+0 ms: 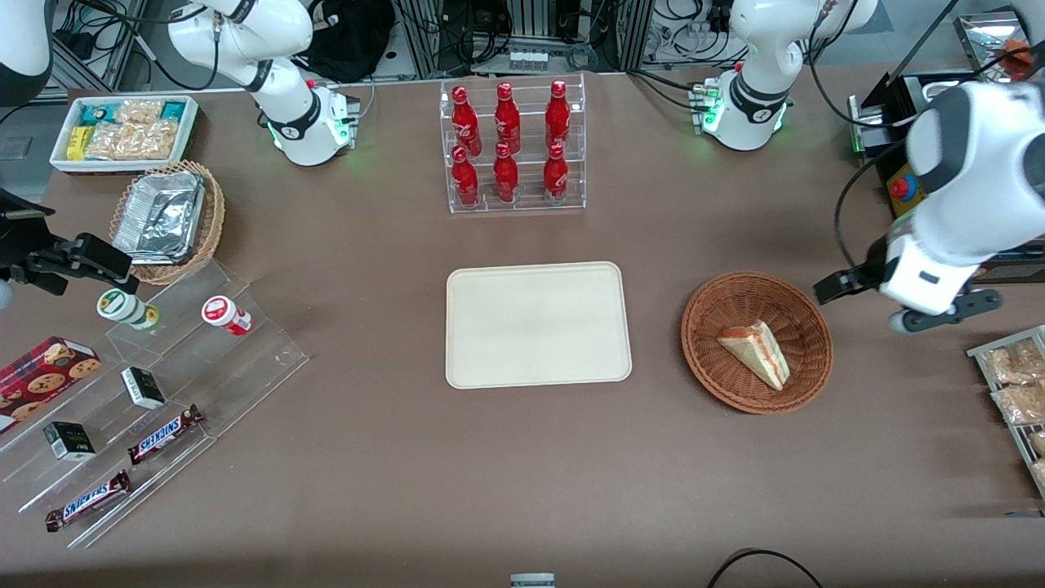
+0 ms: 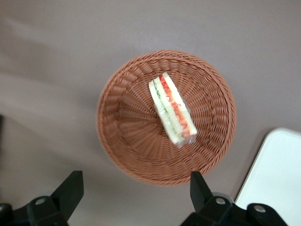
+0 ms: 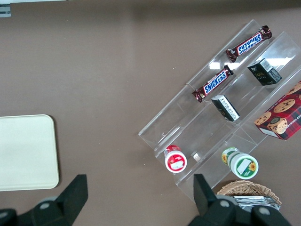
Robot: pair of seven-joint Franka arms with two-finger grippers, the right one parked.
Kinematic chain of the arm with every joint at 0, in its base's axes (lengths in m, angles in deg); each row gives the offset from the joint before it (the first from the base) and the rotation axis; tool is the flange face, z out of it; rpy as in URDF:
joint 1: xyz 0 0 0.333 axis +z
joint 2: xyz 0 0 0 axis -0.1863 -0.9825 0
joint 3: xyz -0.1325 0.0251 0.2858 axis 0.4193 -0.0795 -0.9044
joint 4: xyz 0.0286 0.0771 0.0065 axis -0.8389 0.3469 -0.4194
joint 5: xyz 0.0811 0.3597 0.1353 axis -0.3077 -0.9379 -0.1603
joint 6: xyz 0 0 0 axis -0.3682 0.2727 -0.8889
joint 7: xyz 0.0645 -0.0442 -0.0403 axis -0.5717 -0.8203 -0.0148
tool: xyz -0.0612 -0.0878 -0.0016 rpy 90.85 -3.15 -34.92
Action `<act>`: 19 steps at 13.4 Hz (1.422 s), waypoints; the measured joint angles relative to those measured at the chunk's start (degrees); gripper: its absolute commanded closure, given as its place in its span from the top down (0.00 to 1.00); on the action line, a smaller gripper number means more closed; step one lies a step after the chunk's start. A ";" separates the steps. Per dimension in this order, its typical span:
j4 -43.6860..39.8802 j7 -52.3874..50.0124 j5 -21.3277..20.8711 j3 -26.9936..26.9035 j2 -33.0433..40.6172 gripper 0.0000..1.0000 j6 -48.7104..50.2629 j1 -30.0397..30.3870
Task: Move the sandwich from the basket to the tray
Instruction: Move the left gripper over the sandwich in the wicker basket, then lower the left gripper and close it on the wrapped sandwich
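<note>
The sandwich is a clear-wrapped white-bread wedge with red and green layers; it lies inside the round reddish-brown wicker basket. In the left wrist view the sandwich rests near the middle of the basket. My gripper hangs above the table just off the basket's rim, toward the working arm's end. Its fingers stand wide open with nothing between them, and the gripper is apart from the basket. The cream tray lies flat beside the basket, toward the parked arm's end, with nothing on it.
A clear rack of red bottles stands farther from the camera than the tray. Snack packets on a rack lie near my gripper at the working arm's end. At the parked arm's end are a tiered acrylic stand, a tan foil-container basket and a white bin.
</note>
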 measured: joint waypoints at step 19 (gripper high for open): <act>10.53 -24.72 -0.03 4.09 -12.92 0.39 -26.06 -0.09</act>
